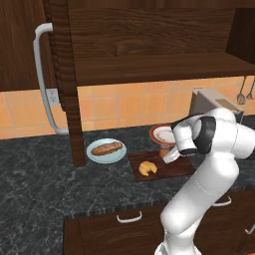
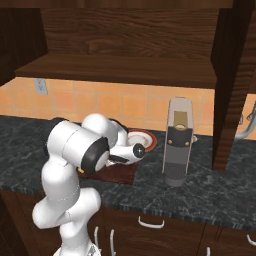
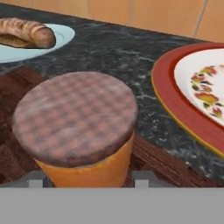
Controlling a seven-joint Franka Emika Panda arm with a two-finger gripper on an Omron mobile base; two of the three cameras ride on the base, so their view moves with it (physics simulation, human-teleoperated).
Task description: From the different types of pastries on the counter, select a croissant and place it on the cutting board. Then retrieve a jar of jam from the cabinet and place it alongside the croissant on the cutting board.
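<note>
The jar of jam, orange with a checked greyish lid, stands upright on the dark reddish cutting board. My gripper is open around the jar, one fingertip at each side of its base. From the left base view, the gripper is low over the board's far edge with the jar partly hidden in it. The golden croissant lies on the left part of the board. The counter is dark marbled stone. The cabinet above stands open, its door handle at the left.
A brown baguette-shaped loaf lies on a pale blue plate left of the board. A red-rimmed plate sits right behind the jar. A grey appliance stands on the counter to the right. Drawers run below the counter edge.
</note>
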